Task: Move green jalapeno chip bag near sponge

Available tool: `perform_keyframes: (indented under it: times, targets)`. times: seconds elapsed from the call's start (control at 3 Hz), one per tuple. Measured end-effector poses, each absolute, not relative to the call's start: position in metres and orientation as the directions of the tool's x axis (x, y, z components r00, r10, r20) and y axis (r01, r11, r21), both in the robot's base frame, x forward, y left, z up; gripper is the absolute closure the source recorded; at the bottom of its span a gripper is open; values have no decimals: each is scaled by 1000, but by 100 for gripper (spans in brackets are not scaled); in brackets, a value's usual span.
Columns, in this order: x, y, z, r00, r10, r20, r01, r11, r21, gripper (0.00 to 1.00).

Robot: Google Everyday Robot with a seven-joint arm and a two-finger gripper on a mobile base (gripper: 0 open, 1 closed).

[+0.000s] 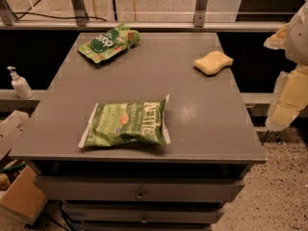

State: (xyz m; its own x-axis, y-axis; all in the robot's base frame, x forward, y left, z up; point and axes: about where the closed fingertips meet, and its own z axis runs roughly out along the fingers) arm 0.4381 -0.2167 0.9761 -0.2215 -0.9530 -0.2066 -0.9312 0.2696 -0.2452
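The hand [290, 93] hangs raised beyond the right edge of the worktop [202, 124], clear of its surface and touching nothing on it. It stands wide open. It carries neither of the task's things, since both lie on the worktop.

Nearest to it, the sponge [213, 62] sits by the far right corner, just inside the right edge. The green jalapeno chip bag [126, 124] lies flat near the front edge, left of the middle, with its length along that edge and well apart from the sponge. The carry seems not yet begun. Lying so flat, the bag probably calls for a pinch from above on a raised fold.

A smaller green pouch [108, 43] rests by the far left corner, off the bare stretch between bag and sponge.
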Motion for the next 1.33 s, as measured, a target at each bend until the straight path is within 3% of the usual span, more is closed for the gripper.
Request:
perform_keyframes:
  times: [1.33]
  targets:
    - [438,-217,976,-222,-953,-207,-931,270,-245,0]
